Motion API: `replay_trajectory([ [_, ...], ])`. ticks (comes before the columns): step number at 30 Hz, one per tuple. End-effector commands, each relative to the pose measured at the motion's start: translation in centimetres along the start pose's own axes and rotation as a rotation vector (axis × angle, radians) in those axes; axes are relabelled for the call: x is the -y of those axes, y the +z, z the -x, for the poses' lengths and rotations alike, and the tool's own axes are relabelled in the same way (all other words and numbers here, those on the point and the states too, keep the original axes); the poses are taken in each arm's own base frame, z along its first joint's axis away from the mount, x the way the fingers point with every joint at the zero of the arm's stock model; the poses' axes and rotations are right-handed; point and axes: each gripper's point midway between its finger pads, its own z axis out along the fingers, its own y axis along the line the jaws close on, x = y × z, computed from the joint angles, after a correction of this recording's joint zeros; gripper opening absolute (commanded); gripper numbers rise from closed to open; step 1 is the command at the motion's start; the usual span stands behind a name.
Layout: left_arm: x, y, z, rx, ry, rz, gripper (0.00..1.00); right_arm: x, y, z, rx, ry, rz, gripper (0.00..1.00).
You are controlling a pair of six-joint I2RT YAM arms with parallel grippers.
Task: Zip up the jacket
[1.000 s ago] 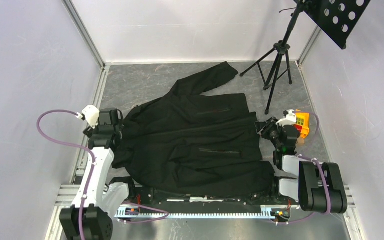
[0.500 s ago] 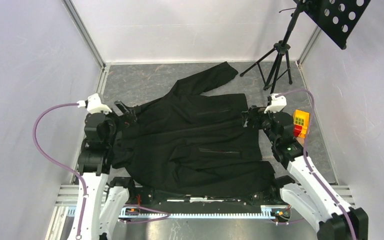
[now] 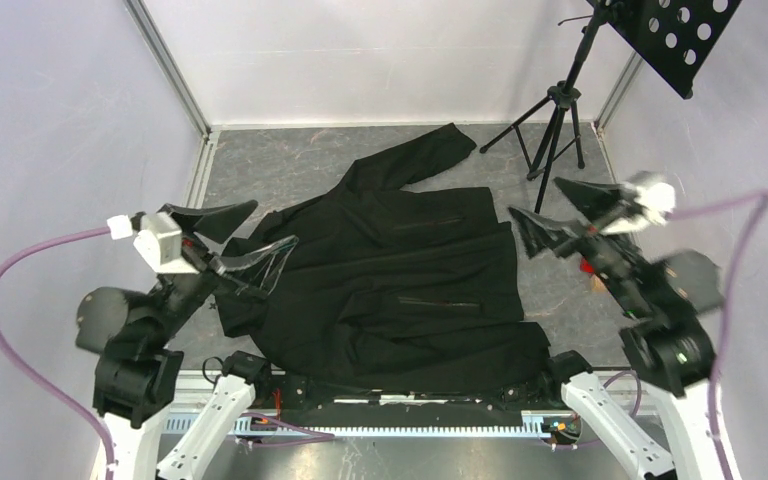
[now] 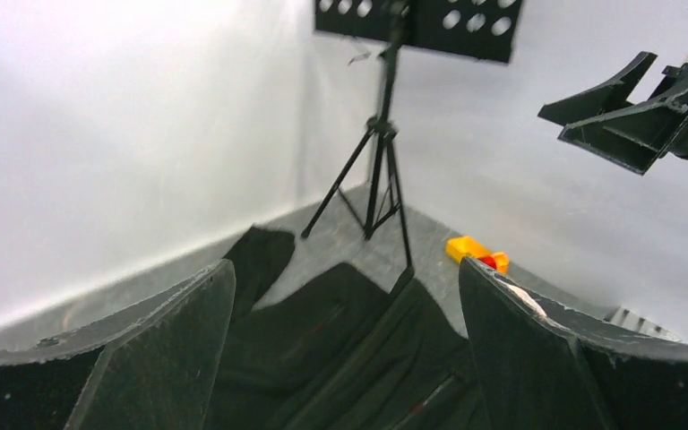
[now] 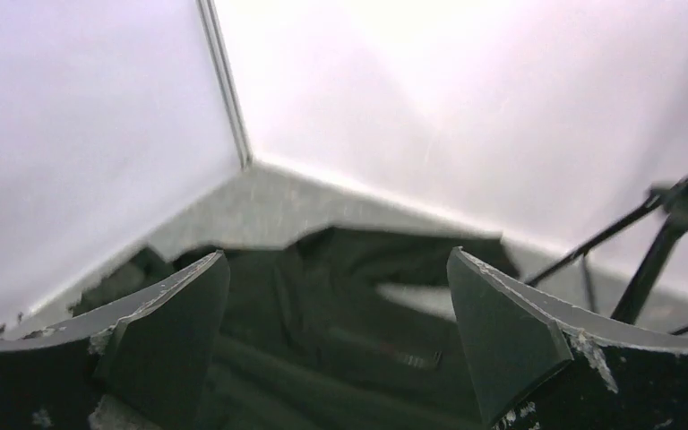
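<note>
No legible text on anything.

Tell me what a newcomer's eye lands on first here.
The big black jacket sprawls across the middle of the grey table. The left tool and right tool hover open at its two sides. A black tripod stand occupies the far right corner.
</note>
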Motion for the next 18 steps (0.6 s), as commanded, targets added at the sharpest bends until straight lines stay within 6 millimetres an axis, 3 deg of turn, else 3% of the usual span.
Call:
replay_trajectory([
  [1,3.9,-1.1,5.4,0.128,0.049,-0.154,1.0,0.1,-4.8,7.3,0.187,-0.094,-0.088,0.98],
  [4,4.7,-1.9,7.8,0.194,0.047,-0.163,1.0,1.1,-7.7,9.4,0.285,-0.12,-0.185,0.98],
  [9,4.6,-3.6,10.8,0.328,0.033,-0.105,1.0,2.9,-11.0,10.2,0.37,-0.118,-0.323,0.98],
  [13,4.4,-4.2,11.7,0.388,0.02,-0.079,1.0,3.1,-11.7,10.0,0.397,-0.13,-0.335,0.98],
  [18,3.4,-3.5,11.0,0.369,-0.023,-0.042,1.0,3.0,-11.4,9.5,0.414,-0.117,-0.321,0.98],
])
